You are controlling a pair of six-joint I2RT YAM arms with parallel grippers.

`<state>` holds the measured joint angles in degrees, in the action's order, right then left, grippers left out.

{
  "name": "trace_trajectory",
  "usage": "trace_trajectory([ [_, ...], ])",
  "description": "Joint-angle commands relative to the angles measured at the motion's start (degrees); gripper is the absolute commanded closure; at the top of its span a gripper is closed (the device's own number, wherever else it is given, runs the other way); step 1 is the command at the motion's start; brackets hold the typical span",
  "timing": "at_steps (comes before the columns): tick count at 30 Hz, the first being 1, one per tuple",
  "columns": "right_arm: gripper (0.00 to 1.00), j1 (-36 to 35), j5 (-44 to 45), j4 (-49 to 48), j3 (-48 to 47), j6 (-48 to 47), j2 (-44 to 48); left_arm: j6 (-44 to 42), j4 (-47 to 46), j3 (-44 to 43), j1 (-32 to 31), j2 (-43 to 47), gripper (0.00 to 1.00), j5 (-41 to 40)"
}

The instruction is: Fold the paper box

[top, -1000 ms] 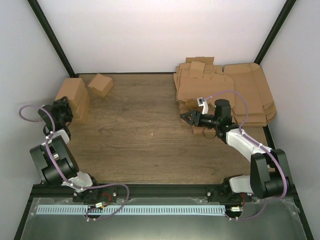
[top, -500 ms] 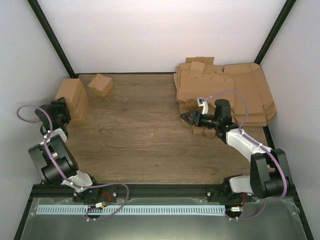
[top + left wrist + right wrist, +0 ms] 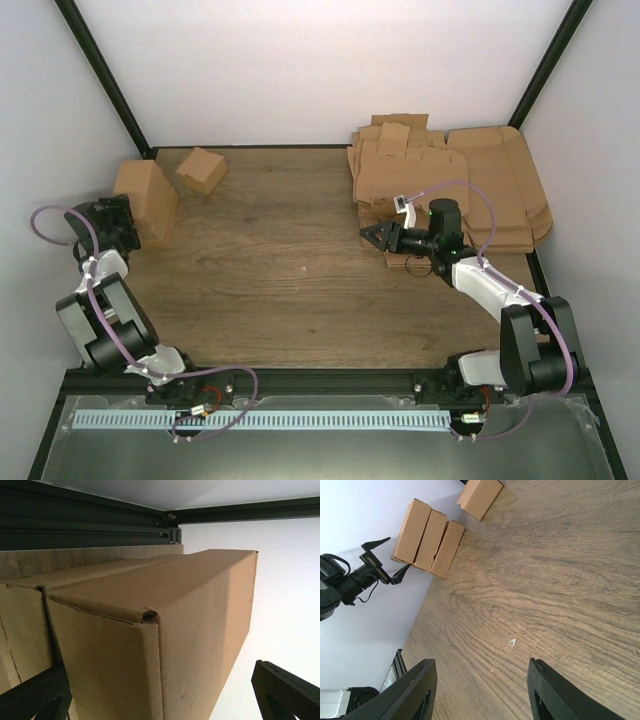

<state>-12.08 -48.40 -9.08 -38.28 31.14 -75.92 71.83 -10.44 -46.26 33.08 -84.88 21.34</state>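
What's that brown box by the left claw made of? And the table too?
The box looks like plain brown cardboard, matte: its folded corner shows a crimped raw edge and creases. The table looks like wood or wood-print laminate, fairly smooth; grain lines show, but not which.

Your tabletop [image 3: 300,290], left to right.
At the left edge the paper box [image 3: 190,630] stands in a row of folded cartons [image 3: 430,540], with your left fingers [image 3: 285,690] one to each side of its near end. A smaller carton [image 3: 201,169] sits behind and right of the row, apart from it. The heap of sheets [image 3: 480,190] fills the far right corner, and your right fingers [image 3: 412,690] hang over the tabletop just off its near left edge.
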Motion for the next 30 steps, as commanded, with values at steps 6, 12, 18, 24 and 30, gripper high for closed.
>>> trace_trajectory([
  [6,0.47,0.5,-1.2,-1.8,-0.3,1.0,0.8,-2.7,16.5,-4.7,0.2,4.0,0.0,-6.2],
  [12,0.47,0.6,-1.1,-1.6,0.3,1.0,0.7,-3.5,22.7,-8.5,0.2,2.8,0.0,-6.5],
  [18,0.45,0.5,-0.8,-1.2,0.1,0.6,0.8,-5.4,28.4,-8.5,0.2,5.8,0.0,-8.7],
  [24,0.41,0.6,0.3,1.7,-0.7,-1.4,1.0,-13.4,32.7,-2.8,0.0,16.4,0.0,-9.5],
  [30,0.38,0.6,1.2,2.3,0.9,-2.0,3.1,-17.7,34.0,8.0,-2.0,28.9,0.0,-4.9],
])
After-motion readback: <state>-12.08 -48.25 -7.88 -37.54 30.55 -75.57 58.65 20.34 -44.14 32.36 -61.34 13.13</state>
